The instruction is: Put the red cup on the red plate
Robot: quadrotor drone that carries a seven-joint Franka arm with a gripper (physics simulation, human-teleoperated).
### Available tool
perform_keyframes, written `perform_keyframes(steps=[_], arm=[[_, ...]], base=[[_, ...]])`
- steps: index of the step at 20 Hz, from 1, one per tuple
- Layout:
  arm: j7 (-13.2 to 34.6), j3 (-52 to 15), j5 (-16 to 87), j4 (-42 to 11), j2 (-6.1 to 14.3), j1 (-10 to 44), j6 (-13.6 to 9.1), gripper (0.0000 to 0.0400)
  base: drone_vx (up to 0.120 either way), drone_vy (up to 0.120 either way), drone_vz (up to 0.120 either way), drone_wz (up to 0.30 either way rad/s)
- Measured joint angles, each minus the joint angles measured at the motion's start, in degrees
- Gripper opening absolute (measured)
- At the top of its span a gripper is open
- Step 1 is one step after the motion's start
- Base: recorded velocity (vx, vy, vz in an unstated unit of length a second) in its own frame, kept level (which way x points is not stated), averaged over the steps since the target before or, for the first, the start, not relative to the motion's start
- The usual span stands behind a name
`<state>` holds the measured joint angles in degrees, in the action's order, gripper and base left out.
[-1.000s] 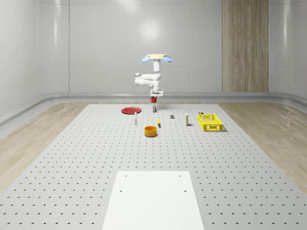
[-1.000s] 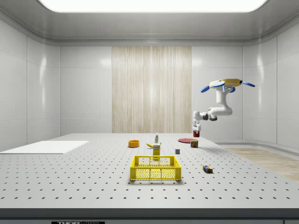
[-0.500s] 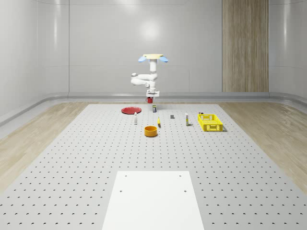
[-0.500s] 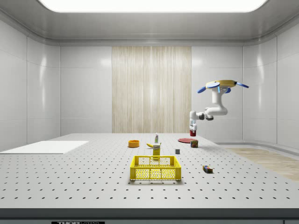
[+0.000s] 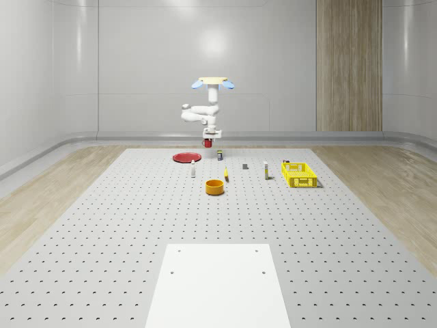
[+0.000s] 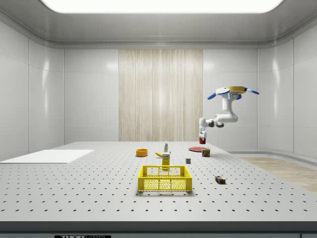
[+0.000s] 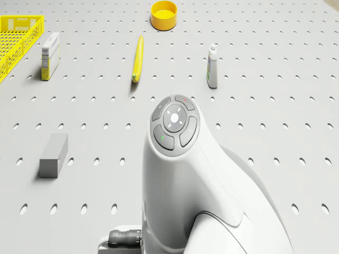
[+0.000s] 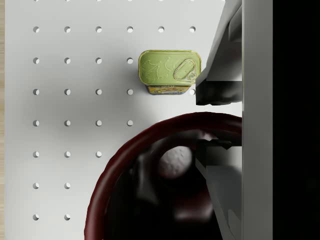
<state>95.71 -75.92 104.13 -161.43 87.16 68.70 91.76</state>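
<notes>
Fingers (image 8: pixel 220 172) pinching the rim of the red cup (image 8: pixel 150 190), one pad inside the wall and one outside, as seen in the wrist view. Gripper (image 5: pixel 209 139) pointing straight down, cup (image 5: pixel 208 143) hanging beneath it, well above the table. Cup upright, mouth facing up toward the wrist camera, long axis vertical; dark red inside, with a pale patch at the bottom. Held in the air (image 6: pixel 201 140) above the gap between the red plate (image 5: pixel 186 157) and the tin can (image 5: pixel 219 155), nearer the can in the whole-scene view; not touching either. Directly below the wrist camera, a green-lidded tin (image 8: pixel 169 71) with a pull-tab, standing on the perforated table (image 8: pixel 70 100) just beside the cup's rim in that picture.

Up from the gripper, a white arm (image 5: pixel 198 113) folded at the elbow, hung under the drone (image 5: pixel 212 82). Drone hovering high over the far end of the table, near the plate (image 6: pixel 196 148) and the can (image 6: pixel 205 152), blue rotors out to both sides.

Farther out across the table (image 5: pixel 102 225): small bottle (image 7: pixel 212 66), banana (image 7: pixel 138 58), orange bowl (image 7: pixel 163 15), grey block (image 7: pixel 53 154), carton (image 7: pixel 50 55) and yellow crate (image 7: pixel 18 37). Nearest the whole-scene camera, a white sheet (image 5: pixel 217 283) lying flat on the table.
</notes>
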Motion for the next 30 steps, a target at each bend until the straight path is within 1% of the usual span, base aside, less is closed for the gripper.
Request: perform_keyframes(steps=[8, 10, 14, 23, 26, 28, 30], arm=[[0.1, 0.0, -0.2, 0.0, 0.4, 0.1, 0.4, 0.0099], [0.1, -0.1, -0.2, 0.0, 0.5, 0.1, 0.4, 0.0099], [0.1, -0.1, -0.3, 0.0, 0.6, 0.2, 0.6, 0.0099], [0.2, -0.1, -0.4, 0.0, 1.0, 0.3, 0.9, 0.0099], [0.2, -0.1, -0.4, 0.1, 1.1, 0.3, 1.0, 0.0099], [0.2, -0.1, -0.5, 0.1, 1.2, 0.3, 1.1, 0.0099], [0.2, -0.1, -0.5, 0.1, 1.2, 0.3, 1.1, 0.0099]], base=[[0.0, -0.12, 0.0, 0.0], [0.12, -0.12, 0.0, 0.0], [0.0, -0.12, 0.0, 0.0], [0.0, -0.12, -0.116, 0.0], [0.0, -0.12, -0.013, 0.0], [0.0, -0.12, -0.1, 0.0], [0.0, -0.12, -0.02, 0.0]])
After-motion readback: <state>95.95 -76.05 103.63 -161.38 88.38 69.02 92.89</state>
